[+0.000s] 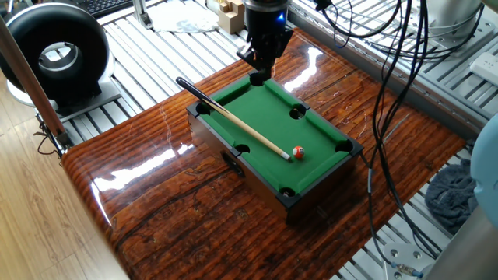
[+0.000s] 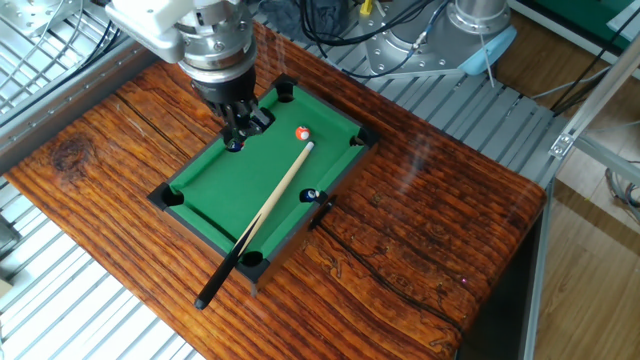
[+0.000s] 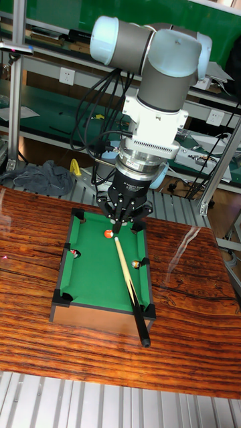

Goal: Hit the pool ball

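Note:
A small green-felt pool table point(image 1: 264, 109) stands on the glossy wooden tabletop. The pool ball point(image 1: 297, 152) is orange-red with a white spot and rests on the felt at the cue stick's pale tip. The cue stick point(image 1: 233, 119) lies diagonally across the felt, its black butt overhanging a corner. My gripper point(image 1: 261, 68) hangs high over the table, in line with its far corner pocket, its fingers shut on nothing. In the other fixed view the gripper point(image 2: 240, 128) is a short way left of the ball point(image 2: 301, 132). The tall fixed view shows the gripper point(image 3: 119, 224) just above the ball point(image 3: 108, 234).
A black ring-shaped device point(image 1: 58, 50) stands at the far left. Cables point(image 1: 389, 78) hang down at the right. Wooden blocks point(image 1: 229, 15) lie behind the arm, and a grey cloth point(image 1: 455, 194) lies off the right edge. Reddish balls sit in two side pockets point(image 3: 136, 263).

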Robot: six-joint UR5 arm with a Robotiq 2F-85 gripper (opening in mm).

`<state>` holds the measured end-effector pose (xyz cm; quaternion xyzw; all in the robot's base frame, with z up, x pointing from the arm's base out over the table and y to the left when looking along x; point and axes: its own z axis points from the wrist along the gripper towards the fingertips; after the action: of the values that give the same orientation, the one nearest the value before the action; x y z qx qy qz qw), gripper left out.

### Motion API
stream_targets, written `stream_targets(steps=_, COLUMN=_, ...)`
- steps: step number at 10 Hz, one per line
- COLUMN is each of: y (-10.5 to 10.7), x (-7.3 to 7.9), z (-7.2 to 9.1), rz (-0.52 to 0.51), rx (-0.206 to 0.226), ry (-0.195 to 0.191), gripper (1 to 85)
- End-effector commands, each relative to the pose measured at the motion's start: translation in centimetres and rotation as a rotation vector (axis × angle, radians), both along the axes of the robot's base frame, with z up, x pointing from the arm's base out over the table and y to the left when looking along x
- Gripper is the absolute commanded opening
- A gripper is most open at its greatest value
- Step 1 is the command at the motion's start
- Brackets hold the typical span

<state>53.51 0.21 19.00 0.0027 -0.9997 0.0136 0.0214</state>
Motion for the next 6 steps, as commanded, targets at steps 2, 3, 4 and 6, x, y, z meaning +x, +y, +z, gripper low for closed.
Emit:
stream_targets(steps=2, y=0.4, x=3.7, z=-0.3, rz=0.058, rx=-0.035, ry=-0.102, gripper=1.3)
stream_targets(steps=3, y=0.7, x=4.3, z=-0.3, rz=0.082, rx=-0.024, ry=-0.126, gripper=1.3)
stream_targets(steps=4, y=1.3, x=4.1, z=-0.3, rz=0.114, rx=0.000, ry=-0.117, gripper=1.3)
stream_targets(steps=6, y=3.5, x=7.5, z=-0.5, rz=0.171, rx=0.059, ry=-0.240, gripper=1.3)
